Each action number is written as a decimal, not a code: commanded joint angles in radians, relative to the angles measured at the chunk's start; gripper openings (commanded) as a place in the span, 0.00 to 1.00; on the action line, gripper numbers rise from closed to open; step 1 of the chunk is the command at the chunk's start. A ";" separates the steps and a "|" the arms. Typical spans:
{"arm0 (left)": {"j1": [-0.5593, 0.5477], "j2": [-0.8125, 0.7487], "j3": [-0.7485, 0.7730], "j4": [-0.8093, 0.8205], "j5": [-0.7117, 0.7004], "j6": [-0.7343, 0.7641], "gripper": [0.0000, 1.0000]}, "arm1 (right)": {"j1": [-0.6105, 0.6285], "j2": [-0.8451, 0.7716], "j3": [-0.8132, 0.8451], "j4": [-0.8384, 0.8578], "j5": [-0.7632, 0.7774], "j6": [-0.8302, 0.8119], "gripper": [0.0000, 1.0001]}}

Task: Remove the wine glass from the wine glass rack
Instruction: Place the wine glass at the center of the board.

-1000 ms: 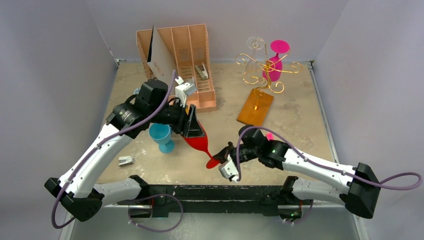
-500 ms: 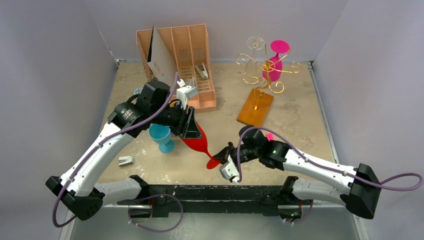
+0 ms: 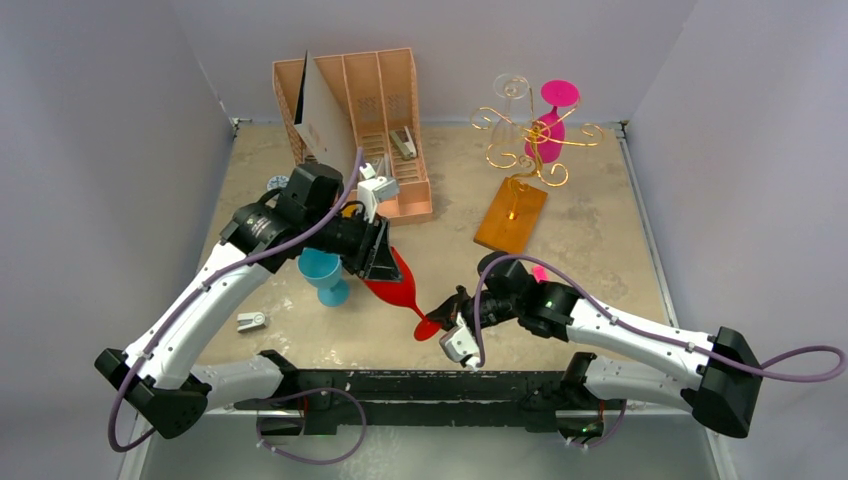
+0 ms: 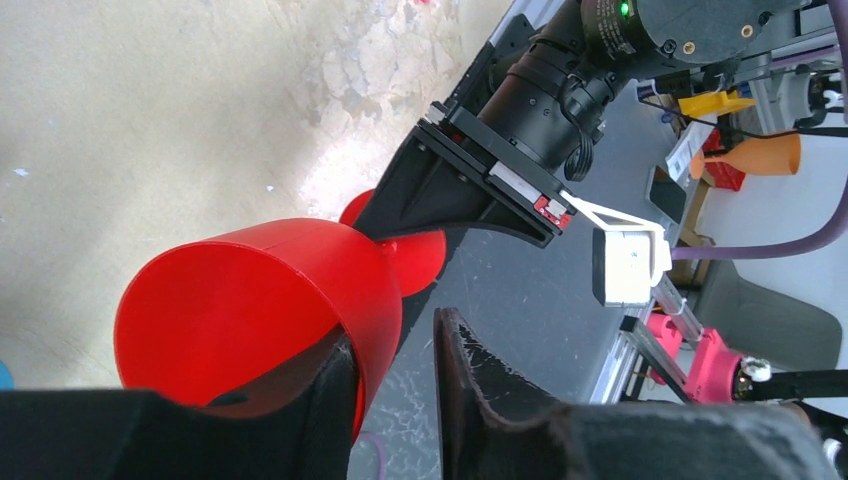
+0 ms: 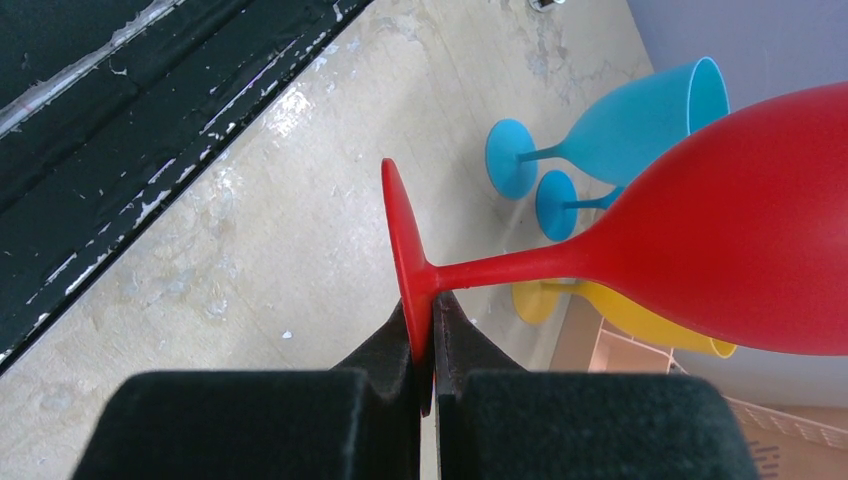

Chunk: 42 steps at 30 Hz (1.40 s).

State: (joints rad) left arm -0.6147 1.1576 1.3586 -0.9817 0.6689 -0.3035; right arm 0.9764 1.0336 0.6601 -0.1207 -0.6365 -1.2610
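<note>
**Red glass between two tools**

My right tool is clenched on the foot of the red wine glass, which is tilted over the near table, well apart from the wine glass rack. My left tool straddles the bowl's rim, one finger inside, with a gap showing, so it is not gripping yet. I should pinch the wall squarely and gently before my right lets go.
</note>
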 commanded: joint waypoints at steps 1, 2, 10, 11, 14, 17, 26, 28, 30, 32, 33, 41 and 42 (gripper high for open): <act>0.002 -0.004 -0.005 0.011 0.103 -0.008 0.31 | -0.003 -0.010 0.006 0.034 0.039 0.006 0.00; 0.008 -0.004 -0.001 -0.001 0.090 -0.003 0.31 | -0.004 -0.012 0.005 0.039 0.037 0.007 0.00; 0.042 -0.017 0.001 -0.026 0.122 0.035 0.33 | -0.003 -0.020 -0.005 0.068 0.032 0.026 0.00; 0.043 -0.016 -0.001 -0.026 0.128 0.037 0.33 | -0.003 -0.021 -0.005 0.070 0.032 0.027 0.00; 0.045 -0.013 -0.008 -0.022 0.188 0.045 0.36 | -0.004 -0.021 -0.007 0.072 0.031 0.029 0.00; 0.054 -0.013 -0.010 -0.023 0.199 0.047 0.37 | -0.003 -0.021 -0.012 0.081 0.028 0.028 0.00; 0.098 -0.021 -0.015 -0.031 0.216 0.056 0.04 | -0.004 -0.019 -0.017 0.095 0.035 0.032 0.00; 0.101 -0.021 -0.014 -0.030 0.212 0.055 0.00 | -0.004 -0.020 -0.014 0.089 0.034 0.032 0.00; 0.102 -0.021 -0.012 -0.027 0.204 0.049 0.00 | -0.004 -0.020 -0.014 0.086 0.032 0.031 0.00; 0.101 -0.024 -0.015 -0.016 0.204 0.039 0.00 | -0.005 -0.019 -0.014 0.090 0.037 0.032 0.00; 0.101 -0.025 -0.017 -0.012 0.204 0.039 0.00 | -0.005 -0.020 -0.017 0.103 0.042 0.035 0.02; 0.101 -0.048 -0.024 0.008 0.161 0.038 0.00 | -0.003 -0.038 -0.042 0.164 0.060 0.054 0.15; 0.101 -0.051 -0.027 0.016 0.167 0.033 0.00 | -0.004 -0.039 -0.047 0.173 0.061 0.057 0.19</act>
State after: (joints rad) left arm -0.5163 1.1385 1.3430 -0.9943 0.8288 -0.2691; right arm 0.9760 1.0218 0.6292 -0.0032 -0.6083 -1.2343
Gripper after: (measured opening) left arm 0.019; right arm 0.130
